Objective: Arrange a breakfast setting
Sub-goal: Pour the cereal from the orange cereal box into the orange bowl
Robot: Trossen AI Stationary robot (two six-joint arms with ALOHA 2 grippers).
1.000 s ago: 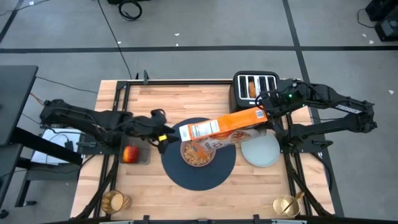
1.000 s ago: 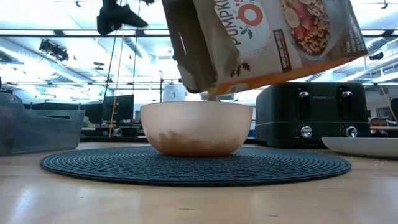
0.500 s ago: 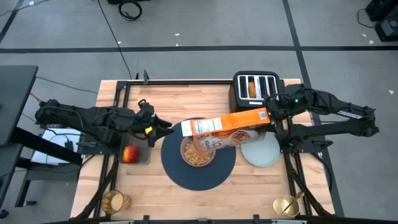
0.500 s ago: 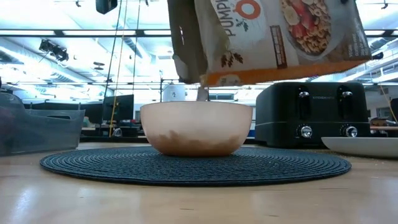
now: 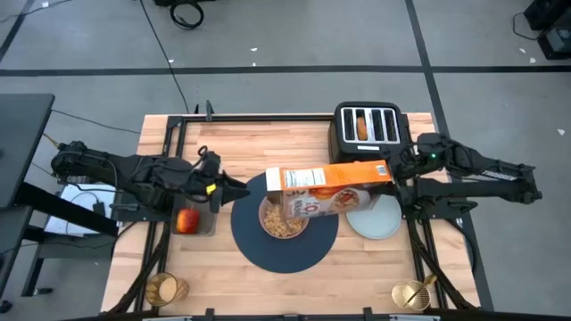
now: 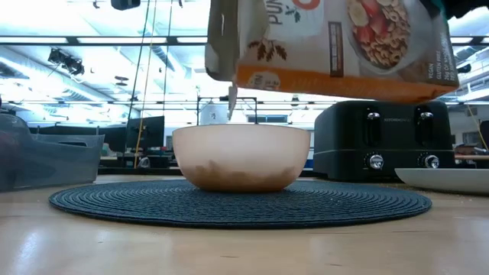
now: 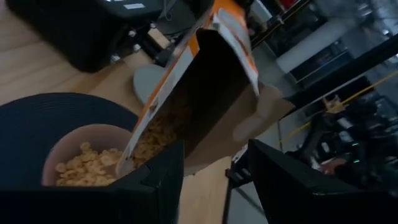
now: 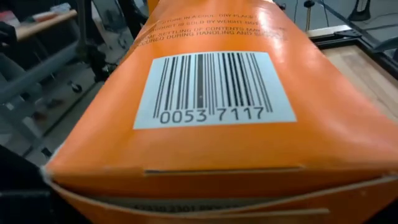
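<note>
The right gripper has its fingers clamped on the base of an orange cereal box, held nearly level above the pink bowl, its open end over the bowl. The bowl, with cereal in it, sits on the round navy placemat on the bench. Left of the bowl, off the mat, the left gripper hangs with its fingers apart and empty, beside the red apple. The plate lies just right of the mat, the black toaster beyond it.
</note>
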